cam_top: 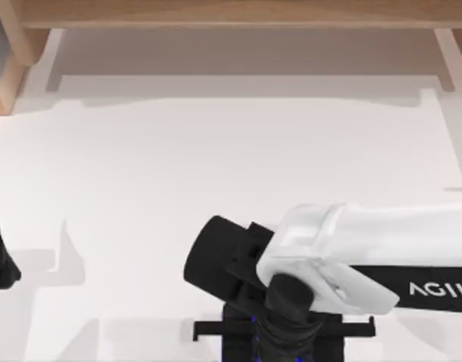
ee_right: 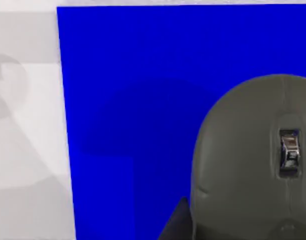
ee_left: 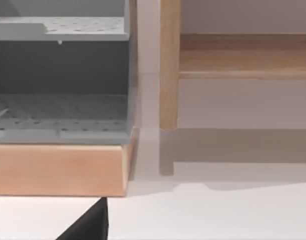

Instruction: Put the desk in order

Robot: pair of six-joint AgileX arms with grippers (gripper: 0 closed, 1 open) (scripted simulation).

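Note:
The desk (cam_top: 215, 151) is a broad white tabletop with a light-brown wooden shelf (cam_top: 231, 11) along its far edge. My right arm reaches in from the right, and its black wrist and right gripper (cam_top: 283, 328) point down near the front edge. The right wrist view looks down on a grey mouse (ee_right: 252, 160) with a scroll wheel, over a blue square pad (ee_right: 133, 100). A dark part of the right gripper (ee_right: 175, 222) sits against the mouse's side. I cannot see whether it grips the mouse. My left gripper (ee_left: 88, 227) is parked at the far left.
A grey perforated organizer (ee_left: 58, 75) stands on a wooden block (ee_left: 58, 170) at the desk's back left. A wooden shelf leg (ee_left: 168, 65) rises beside it. The pad's shadowed edge borders bare white desk (ee_right: 28, 125).

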